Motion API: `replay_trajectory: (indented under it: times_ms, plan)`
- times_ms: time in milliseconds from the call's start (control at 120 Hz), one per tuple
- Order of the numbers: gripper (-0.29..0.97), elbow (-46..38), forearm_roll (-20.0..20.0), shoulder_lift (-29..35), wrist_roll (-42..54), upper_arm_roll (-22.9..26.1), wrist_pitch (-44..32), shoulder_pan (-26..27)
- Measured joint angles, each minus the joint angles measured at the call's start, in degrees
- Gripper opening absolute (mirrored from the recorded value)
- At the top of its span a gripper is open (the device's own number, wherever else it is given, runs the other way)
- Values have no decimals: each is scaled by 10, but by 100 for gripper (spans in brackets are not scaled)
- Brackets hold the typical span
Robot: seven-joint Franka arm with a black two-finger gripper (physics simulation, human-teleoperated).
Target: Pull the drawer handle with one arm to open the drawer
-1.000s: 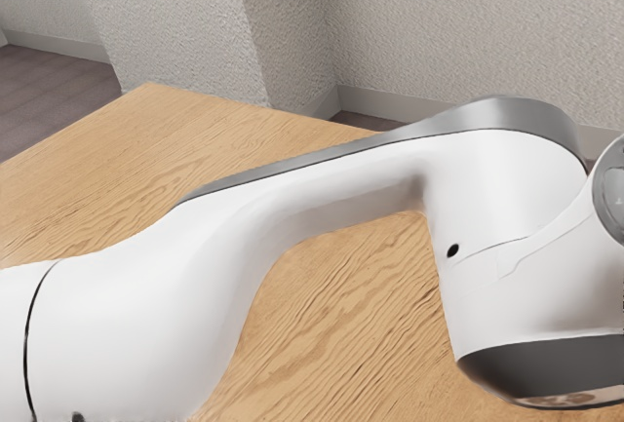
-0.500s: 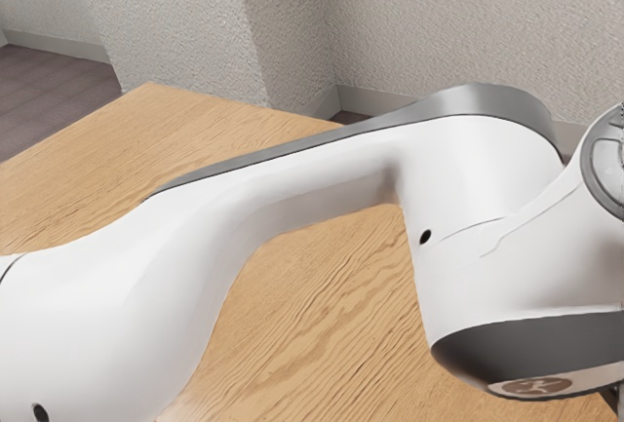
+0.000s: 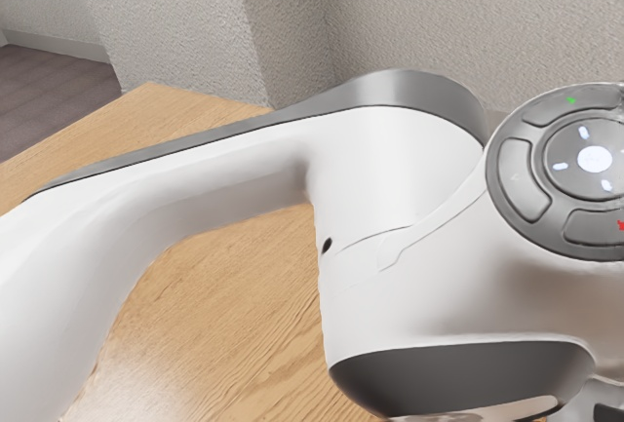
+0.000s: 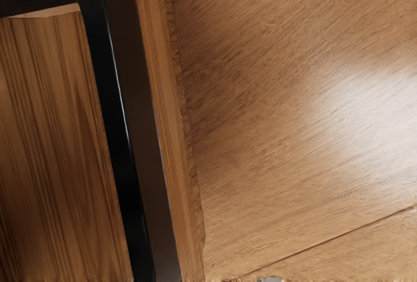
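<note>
Close under my hand in the wrist view is wooden furniture: a broad wood face (image 4: 293,99) with a thin seam (image 4: 339,236) crossing its lower part. A small grey metal piece (image 4: 270,279) peeks in at the edge below the seam; I cannot tell whether it is the handle. Beside the broad face run a lighter wood edge (image 4: 176,165) and a dark gap (image 4: 124,165), then another wood panel (image 4: 52,165). In the exterior view my white arm (image 3: 244,208) stretches across the picture.
The arm's last joint with its grey button pad (image 3: 575,173) sits at the exterior view's right. Under the arm lies the wooden table (image 3: 224,325). Behind it are a textured wall corner (image 3: 283,22) and dark floor (image 3: 49,81).
The arm has swung toward the exterior view's left and closer to the camera. The grey button pad has turned into sight at the right.
</note>
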State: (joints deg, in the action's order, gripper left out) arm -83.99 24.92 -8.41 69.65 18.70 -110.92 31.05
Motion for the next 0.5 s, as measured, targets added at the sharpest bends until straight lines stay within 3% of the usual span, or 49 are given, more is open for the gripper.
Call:
replay_trajectory:
  times_ms: [17,75,208,333,375,442,500]
  plan:
    - [-18,-8,-1,10,0,-3,0,3]
    - [-6,-44,-6,64,-1,-24,5,-1]
    - [35,-61,-14,172,-3,-52,50,-39]
    - [53,-83,-17,218,-5,-67,80,-20]
    - [57,-102,-23,244,-5,-116,85,39]
    - [60,-117,-35,262,-7,-254,93,174]
    - [62,-119,-75,267,-57,-355,134,232]
